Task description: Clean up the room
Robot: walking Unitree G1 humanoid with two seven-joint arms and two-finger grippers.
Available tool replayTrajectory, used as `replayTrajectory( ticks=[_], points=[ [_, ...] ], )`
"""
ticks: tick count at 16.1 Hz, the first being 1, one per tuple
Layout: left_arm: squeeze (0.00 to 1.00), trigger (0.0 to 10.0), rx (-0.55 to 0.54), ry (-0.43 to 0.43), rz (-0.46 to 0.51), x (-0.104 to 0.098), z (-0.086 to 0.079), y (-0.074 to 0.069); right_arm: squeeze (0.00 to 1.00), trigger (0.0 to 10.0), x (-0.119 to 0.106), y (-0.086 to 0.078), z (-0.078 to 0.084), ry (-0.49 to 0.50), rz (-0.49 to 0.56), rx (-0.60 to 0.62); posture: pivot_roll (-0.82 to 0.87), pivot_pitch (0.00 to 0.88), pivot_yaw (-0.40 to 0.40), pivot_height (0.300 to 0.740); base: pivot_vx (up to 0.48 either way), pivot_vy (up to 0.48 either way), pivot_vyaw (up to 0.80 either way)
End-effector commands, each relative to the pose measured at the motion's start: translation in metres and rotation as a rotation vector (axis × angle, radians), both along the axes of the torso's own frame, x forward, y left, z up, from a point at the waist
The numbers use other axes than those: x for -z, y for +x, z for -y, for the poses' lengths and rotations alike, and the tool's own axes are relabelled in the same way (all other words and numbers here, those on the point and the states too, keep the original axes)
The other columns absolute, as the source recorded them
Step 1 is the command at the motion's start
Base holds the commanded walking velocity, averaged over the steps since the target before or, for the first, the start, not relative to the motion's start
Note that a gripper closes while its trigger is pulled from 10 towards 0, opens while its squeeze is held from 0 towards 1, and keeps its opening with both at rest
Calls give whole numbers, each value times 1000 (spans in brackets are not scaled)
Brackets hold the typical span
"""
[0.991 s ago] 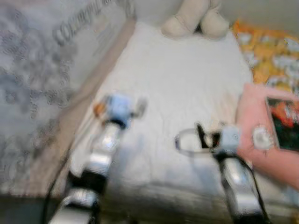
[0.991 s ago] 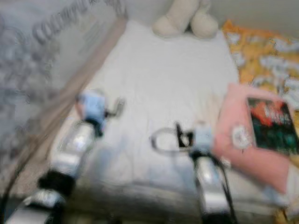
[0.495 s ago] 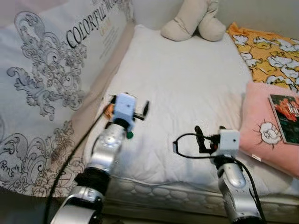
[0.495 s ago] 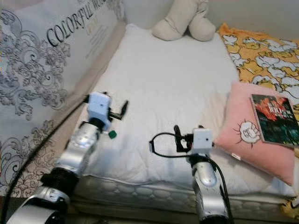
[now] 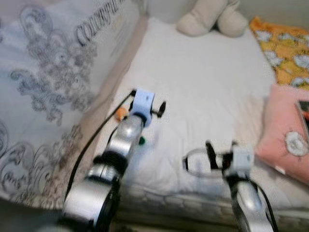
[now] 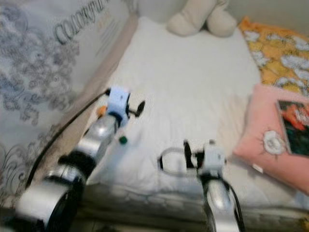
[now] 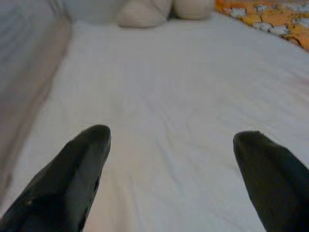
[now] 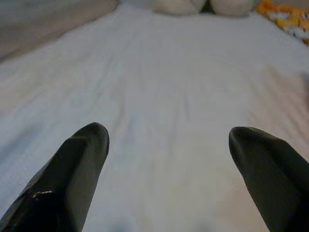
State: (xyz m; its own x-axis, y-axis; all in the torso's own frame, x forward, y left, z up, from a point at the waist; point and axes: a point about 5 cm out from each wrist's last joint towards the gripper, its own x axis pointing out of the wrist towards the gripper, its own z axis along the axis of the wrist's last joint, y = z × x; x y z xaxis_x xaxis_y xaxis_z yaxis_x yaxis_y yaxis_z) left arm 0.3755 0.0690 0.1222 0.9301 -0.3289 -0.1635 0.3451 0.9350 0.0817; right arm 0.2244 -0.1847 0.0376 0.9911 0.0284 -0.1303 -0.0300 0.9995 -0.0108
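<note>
Two small loose things near the mattress's (image 5: pixel 203 92) left edge, close to its near left corner: an orange one (image 5: pixel 120 113) hard by the edge, against the patterned bumper (image 5: pixel 58 82), and a green one (image 5: pixel 141 140) a little further in and nearer the foot. Too small and blurred for any long axis or kind to be told. Left gripper (image 7: pixel 171 181) over that same left strip, fingers well apart with nothing between them, pointing up the mattress toward the beige plush toy (image 5: pixel 212 19) at the far edge. Both small things lying beside and under the left arm (image 5: pixel 123 140), behind the fingertips rather than ahead of them, so probably a matter of drawing back and turning down toward the left edge before any grasp. Right gripper (image 8: pixel 169 179) likewise spread wide and empty, low over the near edge about the middle, well apart from the small pieces and nearer to the pink pillow (image 6: pixel 275 140) at the right edge, with a dark-covered book (image 6: pixel 295 128) lying on it. Left arm clearly the nearer for the orange and green bits; right arm better placed for pillow and book. Yellow patterned blanket (image 5: pixel 285 48) along the far right corner, untouched.
</note>
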Motion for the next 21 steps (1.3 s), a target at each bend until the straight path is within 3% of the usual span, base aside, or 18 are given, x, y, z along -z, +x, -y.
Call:
replayTrajectory(
  ticks=[1, 3, 6, 7, 8, 9, 12, 13, 17, 18, 21],
  points=[
    [0, 10000, -76, -64, -107, 1, 1, 5, 0, 10000, -3, -10, 3, -15, -18, -55, -175, 0, 44, 740, 0, 0, 0],
    [0, 10000, -158, -144, -218, -2, 5, 10, 0, 10000, 0, -28, 9, -33, -65, -78, -223, 0, 62, 740, 0, 0, 0],
    [0, 10000, -257, -133, -309, 0, 6, 9, 0, 10000, -3, -38, 7, -13, -68, -49, -267, 2, 84, 740, 0, 0, 0],
    [0, 10000, -287, -107, -320, 1, 4, 9, 0, 10000, -6, -40, -3, -14, -67, -127, -280, 19, 91, 740, 0, 0, 0],
    [0, 10000, -333, -39, -315, 2, -3, 10, 0, 10000, -8, -50, -24, -25, -92, -306, -293, 57, 94, 740, 0, 0, 0],
    [0, 10000, -365, 46, -297, 4, -13, 11, 0, 10000, -10, -59, -34, -23, -126, -401, -303, 87, 93, 740, 0, 0, 0],
    [0, 10000, -425, 150, -271, 3, -29, 13, 0, 10000, -15, -73, -40, -17, -155, -450, -320, 159, 86, 740, 0, 0, 0],
    [0, 10000, -490, 185, -261, 4, -44, 13, 0, 10000, -20, -81, -42, -10, -165, -461, -331, 190, 81, 740, 0, 0, 0],
    [0, 10000, -632, 126, -333, 22, -66, 4, 0, 10000, -43, -105, -59, 0, -177, -586, -373, 289, 48, 740, 0, 0, 0],
    [0, 10000, -735, 75, -338, 23, -80, 2, 0, 10000, -54, -115, -63, 11, -187, -629, -385, 316, 26, 740, 0, 0, 0],
    [0, 10000, -858, -19, -360, 24, -93, 0, 0, 10000, -60, -131, -64, 21, -236, -657, -382, 334, 5, 740, 0, 0, 0]
  ],
)
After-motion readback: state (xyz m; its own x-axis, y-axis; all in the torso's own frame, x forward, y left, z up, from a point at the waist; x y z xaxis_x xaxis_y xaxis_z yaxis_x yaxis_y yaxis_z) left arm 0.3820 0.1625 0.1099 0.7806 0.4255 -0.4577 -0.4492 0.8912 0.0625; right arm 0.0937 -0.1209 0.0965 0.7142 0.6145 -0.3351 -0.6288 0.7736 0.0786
